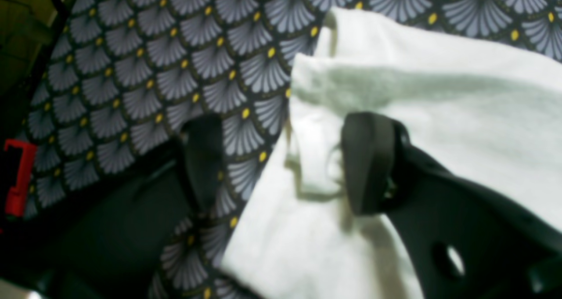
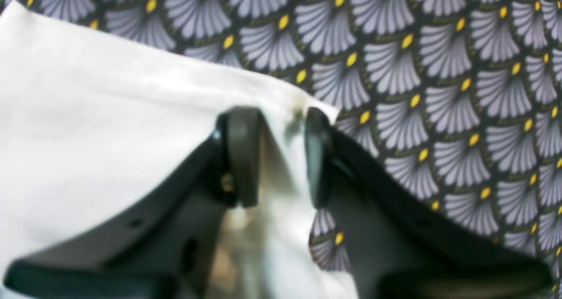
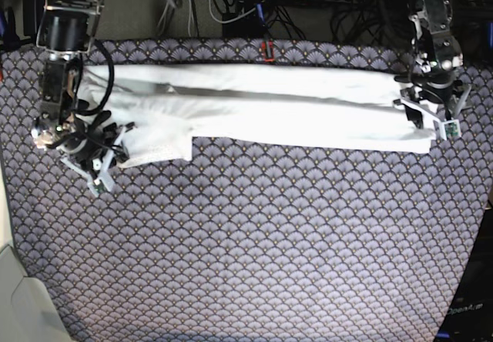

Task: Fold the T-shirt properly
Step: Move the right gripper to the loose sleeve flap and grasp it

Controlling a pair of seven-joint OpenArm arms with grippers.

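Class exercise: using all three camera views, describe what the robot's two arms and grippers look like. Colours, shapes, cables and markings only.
Both arms are dark metal with black cables looping beside them. The left gripper has two broad, flat black fingers with rounded tips. The right gripper has matching dark fingers on wide black brackets. In the base view each gripper shows pale, whitish parts near its end.

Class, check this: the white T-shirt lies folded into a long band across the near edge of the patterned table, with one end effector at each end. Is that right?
Not quite. The T-shirt lies across the far side of the table, not the near edge, as the base view shows. The end effectors, left and right, are indeed at its ends.
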